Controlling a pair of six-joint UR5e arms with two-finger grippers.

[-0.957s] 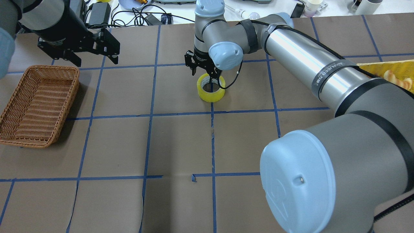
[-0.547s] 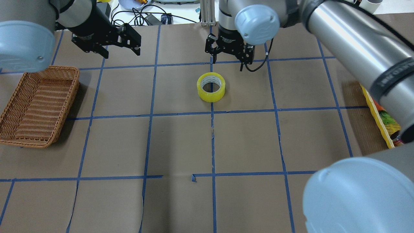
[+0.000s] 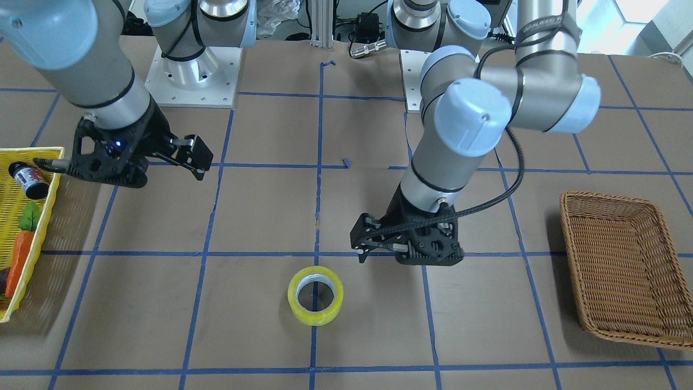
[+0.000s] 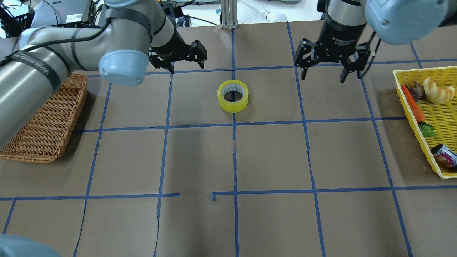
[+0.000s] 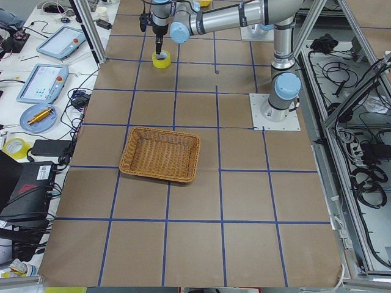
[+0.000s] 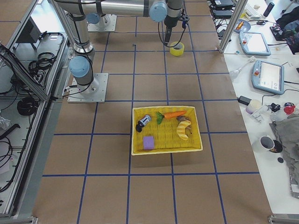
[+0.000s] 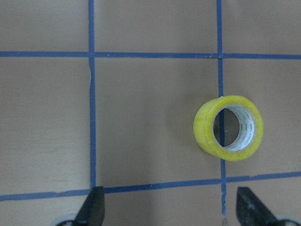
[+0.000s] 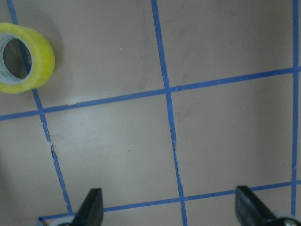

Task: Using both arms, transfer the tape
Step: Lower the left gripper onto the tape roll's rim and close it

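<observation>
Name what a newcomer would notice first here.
A yellow tape roll lies flat and alone near the middle of the table. The left gripper and right gripper hang open and empty, one to each side of it. An empty wicker basket sits on the robot's left, a yellow tray on its right.

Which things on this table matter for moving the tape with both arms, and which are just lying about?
In the job: tape; left hand and right hand, both open; maybe the wicker basket.
Lying about: yellow tray holding carrot, bread roll, can.
</observation>
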